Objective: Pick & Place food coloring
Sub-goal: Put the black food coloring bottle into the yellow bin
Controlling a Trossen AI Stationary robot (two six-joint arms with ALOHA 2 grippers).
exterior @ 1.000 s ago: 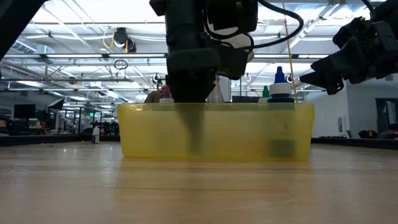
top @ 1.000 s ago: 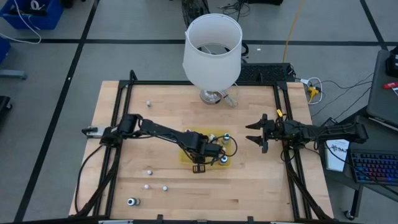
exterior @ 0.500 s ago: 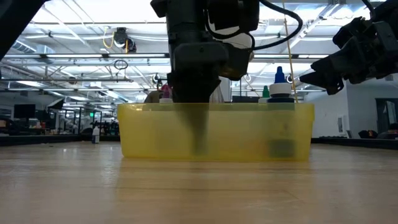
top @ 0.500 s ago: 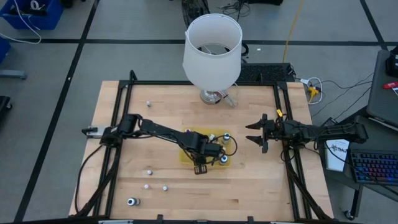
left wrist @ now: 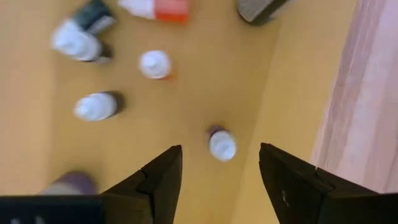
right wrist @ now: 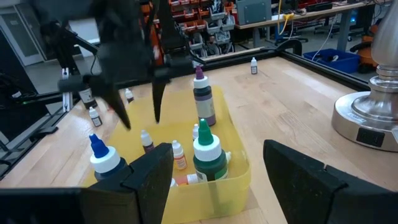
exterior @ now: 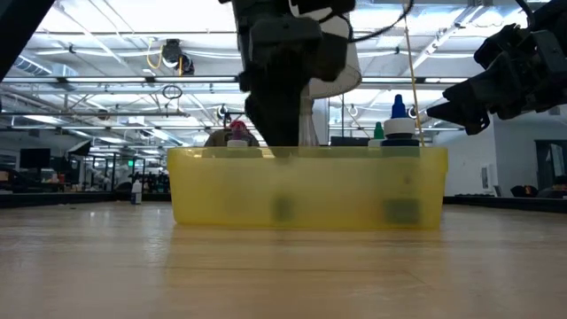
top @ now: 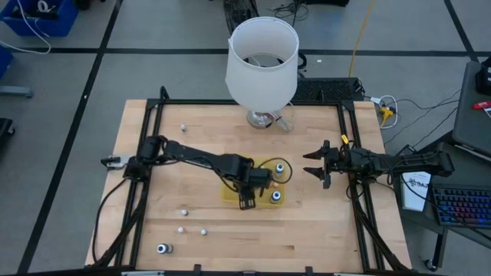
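Since a second earlier my left gripper [top: 246, 204] had risen out of the yellow tray [top: 231, 193] and spread its fingers; the low view showed its dark body lifted to the tray's rim where before it reached down inside.

Item 1, loose stock, left part of the table. Small bottles of food coloring remained uncollected: one near the far left [top: 183, 127], three pale ones toward the near edge [top: 183, 211], [top: 181, 229], [top: 203, 231], and a dark one with a round top [top: 162, 248] nearest the front.

Item 2, left gripper. Positioned over the tray's near side, fingers [left wrist: 163, 171] parted and nothing between them. Directly beneath the gap stood a small bottle with a white cap [left wrist: 222, 144], upright on the tray floor, apart from both fingers. I judged this to be the bottle just let go.

Item 3, tray contents. Several bottles stood inside: a tall purple one [right wrist: 203, 99], a green one with a white collar [right wrist: 209, 155], a blue-capped one [right wrist: 102, 155], and smaller pale ones, one lying on its side with an orange cap [left wrist: 155, 9].

Item 4, right gripper [top: 316, 166]. Waiting well to the right of the tray, above the table, fingers spread wide and empty.

Step in hand, by my estimate: release finished, one placement complete. Next move called for: lifting clear of the tray rim without nudging the standing bottles, then travelling left to one of the loose bottles near the front edge, with the fingers centred on a very small, easily tipped target.
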